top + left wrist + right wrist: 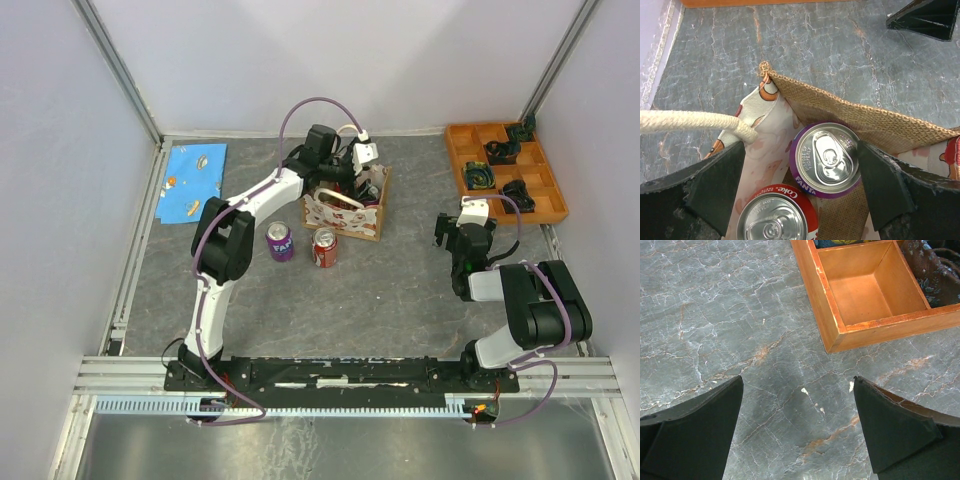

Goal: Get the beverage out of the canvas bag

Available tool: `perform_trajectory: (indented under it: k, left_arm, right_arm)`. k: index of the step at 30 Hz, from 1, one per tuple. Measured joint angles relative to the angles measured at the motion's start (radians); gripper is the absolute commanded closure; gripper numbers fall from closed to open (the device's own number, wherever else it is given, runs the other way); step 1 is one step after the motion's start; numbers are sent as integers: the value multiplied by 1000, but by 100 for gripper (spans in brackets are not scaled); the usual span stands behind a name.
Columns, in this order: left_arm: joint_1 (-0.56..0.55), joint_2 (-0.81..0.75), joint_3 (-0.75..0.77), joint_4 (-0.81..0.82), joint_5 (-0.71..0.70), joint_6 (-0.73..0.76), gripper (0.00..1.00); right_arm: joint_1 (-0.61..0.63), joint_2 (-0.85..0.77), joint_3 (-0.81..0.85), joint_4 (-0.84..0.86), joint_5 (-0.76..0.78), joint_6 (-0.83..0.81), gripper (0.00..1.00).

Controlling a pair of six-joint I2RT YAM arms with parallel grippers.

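Note:
The canvas bag [340, 215] stands at the back middle of the table. My left gripper [358, 185] hangs open over its mouth. In the left wrist view the bag's burlap wall [850, 112] and a cream handle [695, 122] frame two upright beverage cans inside: a purple Fanta can [827, 159] and a red Coke can [775, 217]. The open left gripper [801, 150] straddles them, its right finger close beside the Fanta can, gripping nothing. My right gripper [462, 235] is open above bare table [797, 382].
Two more cans stand outside in front of the bag: a purple one [280, 241] and a red one [325, 247]. An orange compartment tray [505, 170] with dark items sits back right, its corner [840, 335] near my right gripper. A blue cloth [193, 183] lies back left.

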Motion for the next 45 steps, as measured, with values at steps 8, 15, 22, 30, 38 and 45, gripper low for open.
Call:
perform_trajectory:
  k: [8, 15, 22, 30, 38, 45]
  left_arm:
    - [0, 0, 19, -27, 13, 0, 0]
    - [1, -2, 20, -42, 35, 0, 0]
    - [1, -4, 19, -53, 35, 1, 0]
    - [1, -19, 18, -102, 43, 17, 1]
    - [0, -19, -2, -101, 54, 18, 4]
    - [0, -19, -25, -79, 53, 18, 4]
  right_arm:
    - [0, 0, 0, 0, 0, 0, 1]
    - [0, 0, 0, 0, 0, 0, 1]
    - [0, 0, 0, 0, 0, 0, 1]
    - [0, 0, 0, 0, 0, 0, 1]
    - [0, 0, 0, 0, 0, 0, 1]
    - [0, 0, 0, 0, 0, 0, 1]
